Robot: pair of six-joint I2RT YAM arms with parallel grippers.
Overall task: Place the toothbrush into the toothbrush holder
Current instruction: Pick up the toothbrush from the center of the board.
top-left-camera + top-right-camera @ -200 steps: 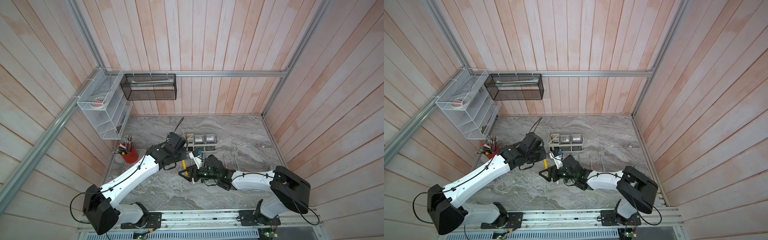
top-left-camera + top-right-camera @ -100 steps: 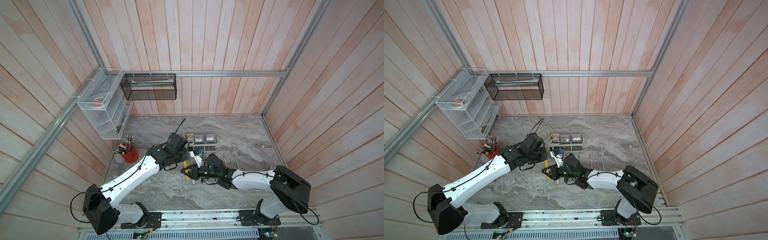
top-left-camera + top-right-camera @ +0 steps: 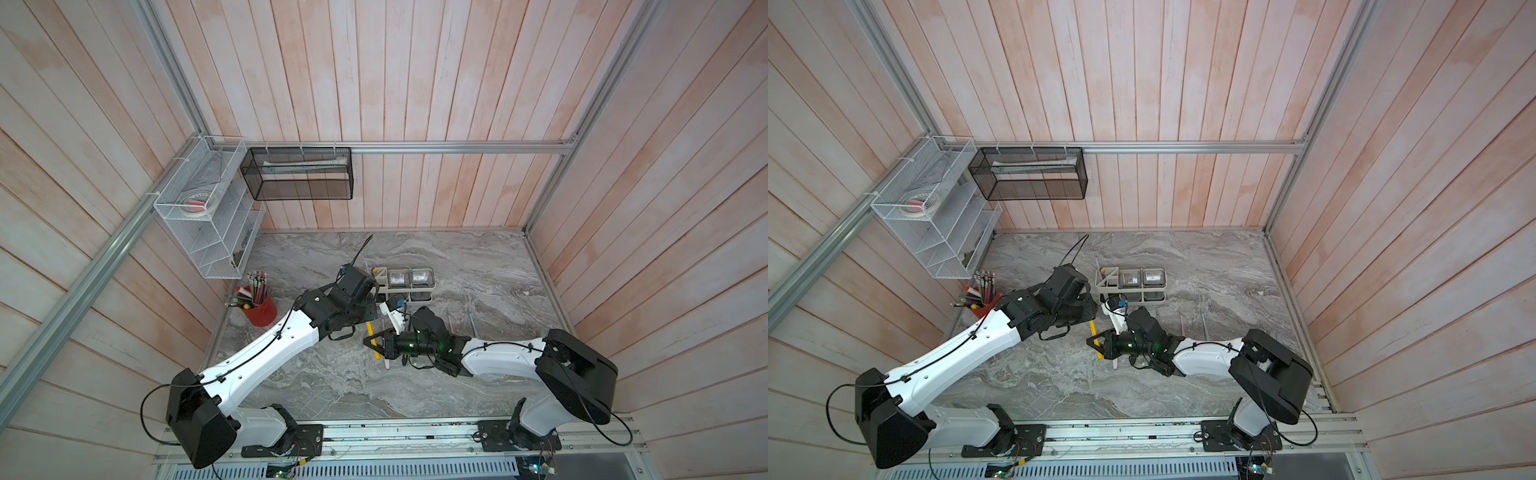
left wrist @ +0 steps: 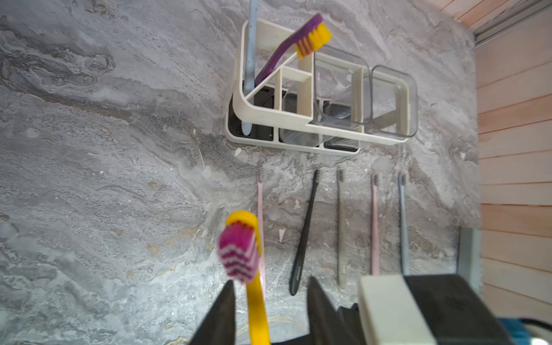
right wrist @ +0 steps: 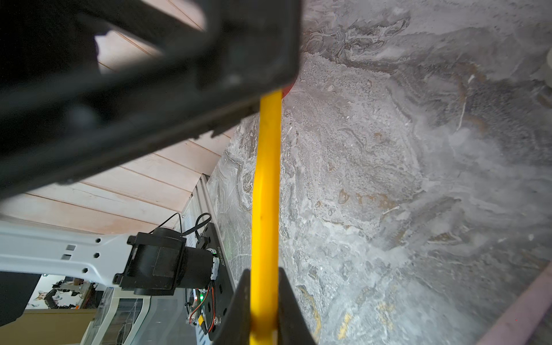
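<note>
A yellow toothbrush (image 4: 257, 310) with pink-and-white bristles stands between the two arms above the marble table. My right gripper (image 5: 264, 270) is shut on its yellow handle (image 5: 265, 194), low on the shaft. My left gripper (image 4: 270, 280) is open, with its jaws apart on either side of the handle and a gap on both sides. In both top views the two grippers meet at the toothbrush (image 3: 371, 330) (image 3: 1092, 329), just in front of the toothbrush holder (image 3: 433, 286) (image 3: 1165, 286). The cream holder (image 4: 268, 113) has a purple toothbrush (image 4: 286, 44) and a pale blue one (image 4: 249, 59) in its divided section.
Several toothbrushes lie in a row on the table in front of the holder, among them a black one (image 4: 304, 233) and a pink one (image 4: 374, 224). A red cup of pens (image 3: 259, 309) stands at the left. A white wire rack (image 3: 208, 216) and a black mesh basket (image 3: 299, 174) hang on the walls.
My left gripper has opened and let go of the yellow toothbrush. My right gripper has shut on its handle. Both arms stay almost in place.
</note>
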